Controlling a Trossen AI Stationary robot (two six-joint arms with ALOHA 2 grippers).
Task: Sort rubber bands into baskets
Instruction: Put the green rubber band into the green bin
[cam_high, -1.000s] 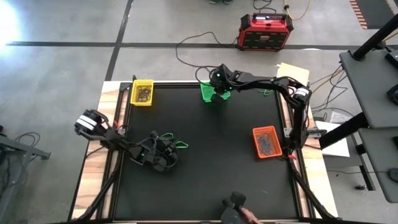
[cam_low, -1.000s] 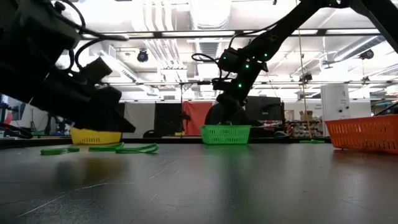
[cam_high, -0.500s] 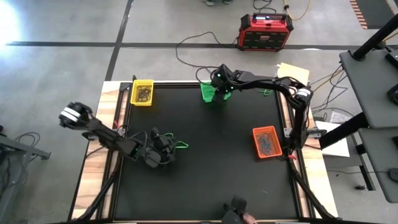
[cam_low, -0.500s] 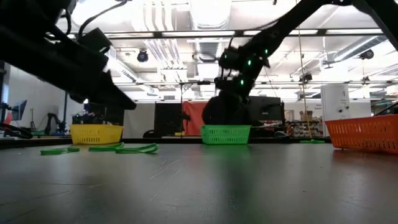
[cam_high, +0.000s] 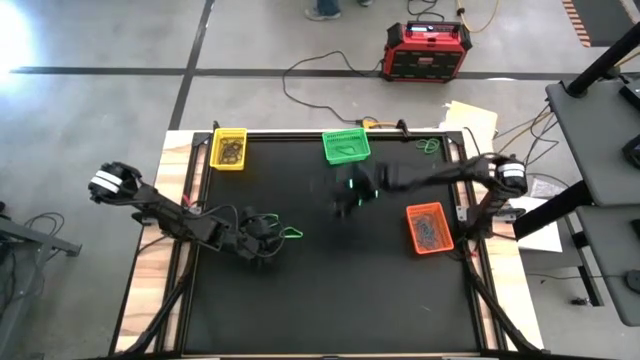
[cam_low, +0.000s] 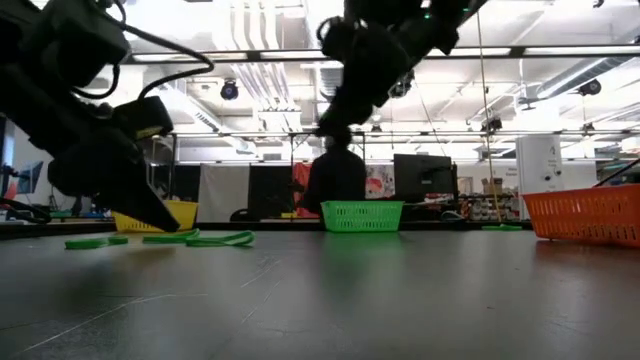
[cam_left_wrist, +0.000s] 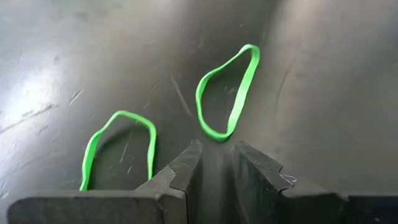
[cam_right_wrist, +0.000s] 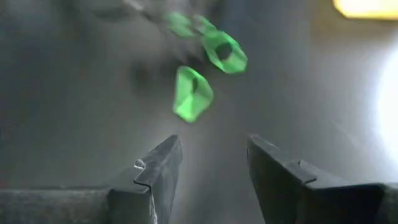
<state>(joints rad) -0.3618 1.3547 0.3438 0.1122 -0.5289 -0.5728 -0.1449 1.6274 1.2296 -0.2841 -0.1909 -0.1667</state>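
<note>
Three baskets stand on the black mat: yellow (cam_high: 229, 149) at the far left, green (cam_high: 345, 146) at the far middle, orange (cam_high: 428, 228) at the right. A few green rubber bands (cam_high: 290, 232) lie flat left of centre. My left gripper (cam_high: 262, 240) is low beside them. Its fingers (cam_left_wrist: 216, 155) stand a narrow gap apart with nothing between them, just short of one band (cam_left_wrist: 227, 93); another band (cam_left_wrist: 121, 149) lies alongside. My right gripper (cam_high: 345, 200) is blurred over the mat's middle, open (cam_right_wrist: 211, 168) and holding nothing, pointing at the same bands (cam_right_wrist: 193, 93).
A red and black box (cam_high: 424, 50) with cables sits on the floor beyond the far edge. A green loop (cam_high: 430, 146) lies at the mat's far right corner, by sheets of paper (cam_high: 470, 118). A person's feet (cam_high: 322, 10) show at the top.
My right gripper has left the green basket and swung across the mat toward its middle and the near left, now facing the green bands. My left arm's elbow has swung out toward the left edge, and its gripper has tipped down by the bands.
</note>
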